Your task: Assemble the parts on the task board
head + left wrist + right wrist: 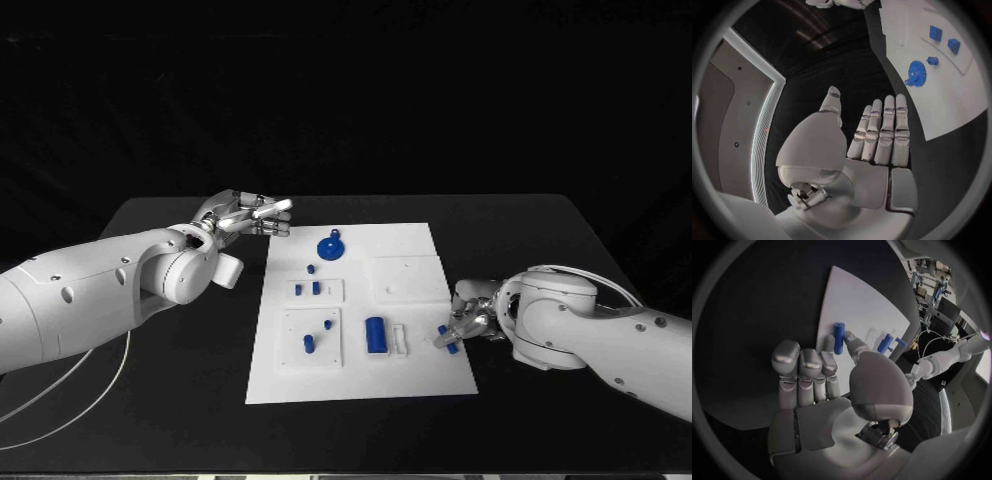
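Note:
The white task board (418, 240) lies mid-table. On it are a blue gear (332, 246), several small blue pegs (307, 289) and a larger blue cylinder (376, 333). My left hand (245, 215) hovers just off the board's far left corner, fingers stretched out straight, holding nothing. In the left wrist view that hand (873, 140) points past the gear (916, 73). My right hand (469, 320) is at the board's right edge, and a small blue peg (447, 338) sits at its fingertips. In the right wrist view the hand (829, 385) is closing on that peg (839, 337) between thumb and fingers, not yet pinching it.
Raised white blocks on the board (411, 278) carry sockets and some standing pegs. Black table (188, 400) surrounds the board on all sides. A thin white cable (87, 395) trails along the table near my left arm.

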